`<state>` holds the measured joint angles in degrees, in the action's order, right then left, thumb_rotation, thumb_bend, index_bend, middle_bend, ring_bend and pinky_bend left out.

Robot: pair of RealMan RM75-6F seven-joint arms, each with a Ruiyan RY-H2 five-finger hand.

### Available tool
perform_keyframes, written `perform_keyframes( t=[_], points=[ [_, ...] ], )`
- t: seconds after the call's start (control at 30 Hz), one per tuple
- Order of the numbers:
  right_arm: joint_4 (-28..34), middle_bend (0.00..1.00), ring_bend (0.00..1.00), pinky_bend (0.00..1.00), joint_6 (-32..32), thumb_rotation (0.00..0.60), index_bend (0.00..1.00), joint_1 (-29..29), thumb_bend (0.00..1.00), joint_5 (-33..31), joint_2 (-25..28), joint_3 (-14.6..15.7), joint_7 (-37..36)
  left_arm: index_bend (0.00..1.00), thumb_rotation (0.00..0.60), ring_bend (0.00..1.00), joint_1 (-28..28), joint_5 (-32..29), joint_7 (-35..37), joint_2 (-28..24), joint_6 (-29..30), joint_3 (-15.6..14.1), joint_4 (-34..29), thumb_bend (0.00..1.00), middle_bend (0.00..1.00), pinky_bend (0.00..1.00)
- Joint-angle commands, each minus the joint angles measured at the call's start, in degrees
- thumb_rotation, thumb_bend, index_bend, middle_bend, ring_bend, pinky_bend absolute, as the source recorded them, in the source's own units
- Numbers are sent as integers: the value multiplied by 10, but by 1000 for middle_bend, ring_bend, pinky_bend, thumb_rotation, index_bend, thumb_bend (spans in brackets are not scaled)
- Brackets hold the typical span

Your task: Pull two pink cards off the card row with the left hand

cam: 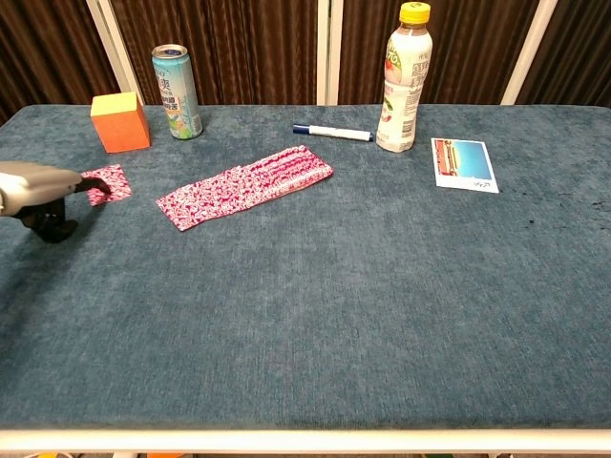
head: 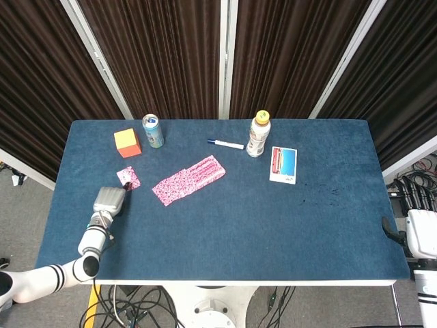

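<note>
The right hand (head: 422, 232) is seen only at the right edge of the head view, cut off by the frame and beyond the table (head: 225, 232); whether its fingers are apart or together cannot be told. In the chest view the left hand (cam: 33, 189) is cut off at the left edge, so only its front part is shown. How many cards are in the separated piece cannot be made out, because it looks like 1 flat pink patch.

In the head view the left arm is stretched from the near left corner toward the far side, with the left hand (head: 109, 201) low over the table near its left edge. A dark fingertip (cam: 98, 187) is pressed on the near edge of the pulled pink card (cam: 106, 181), which lies flat; the card is pinned under it rather than wrapped by the fingers.

This card (head: 128, 178) is well apart from the card row (head: 188, 180) and lies to the left of it, just near of the orange cube (head: 127, 142). The card row (cam: 246, 186) lies flat at the middle left of the table. Its long axis runs diagonally, from near left to far right, and its far end points toward the marker (head: 225, 143).
</note>
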<state>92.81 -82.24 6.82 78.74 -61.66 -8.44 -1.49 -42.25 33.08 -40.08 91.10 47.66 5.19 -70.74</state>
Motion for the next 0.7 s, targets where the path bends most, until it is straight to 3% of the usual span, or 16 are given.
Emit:
perform_keyframes(
  t=[0.03,0.43,0.7],
  points=[
    [-1,0,0,0,2,600,0,1,301,-2,-1,0,0,113,600,930,0,2,5,-9,10,2,-10,589,919,955],
    [-6,0,0,0,7,600,0,4,301,-6,-6,-1,1,113,600,929,3,72,56,-9,9,-7,-86,589,919,955],
    [-12,0,0,0,6,600,0,1,301,-9,-5,-1,-9,104,600,930,-2,118,66,32,47,-3,-69,592,919,955]
  ],
)
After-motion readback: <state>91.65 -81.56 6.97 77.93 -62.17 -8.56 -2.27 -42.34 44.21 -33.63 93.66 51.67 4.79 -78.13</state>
